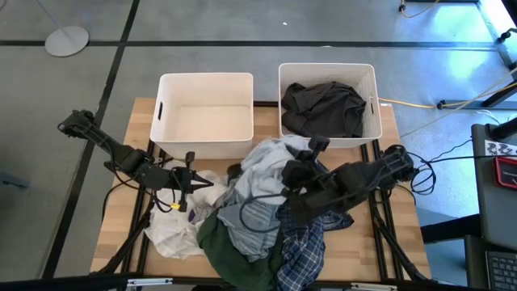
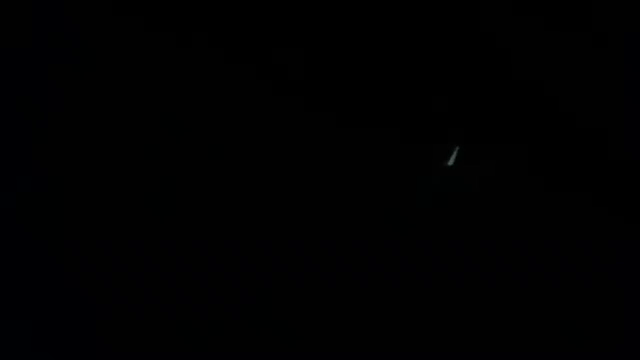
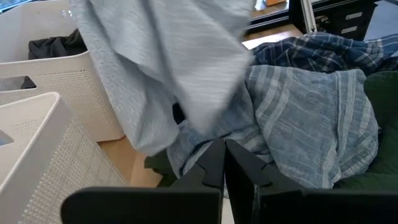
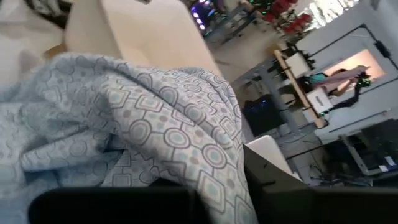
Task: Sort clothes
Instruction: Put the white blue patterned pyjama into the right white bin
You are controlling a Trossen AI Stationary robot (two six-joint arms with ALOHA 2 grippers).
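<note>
A pile of clothes lies mid-table: a white piece [image 1: 172, 234], a dark green one [image 1: 230, 255], a navy-and-white plaid shirt [image 1: 303, 246] and a blue striped one [image 1: 250, 217]. A dark grey garment [image 1: 325, 109] fills the right white bin [image 1: 369, 77]. The left white bin [image 1: 206, 117] holds nothing. My right gripper [image 1: 311, 153] is raised above the pile, shut on a pale grey-blue patterned garment [image 4: 155, 130]. My left gripper [image 3: 224, 165] is shut at the pile's left side [image 1: 199, 184], holding nothing. My right gripper holds the pale grey-blue garment by bunched folds [image 4: 205, 171] that drape over its fingers and hide the place of contact. The garment hangs slack below it [image 3: 168, 68], above the pile. Whether its lower end still lies on the other clothes, I cannot tell.
The two bins stand side by side along the table's far edge. Bare wood shows at the table's left [image 1: 129, 202] and right [image 1: 380, 234] sides. The low view is dark and shows nothing.
</note>
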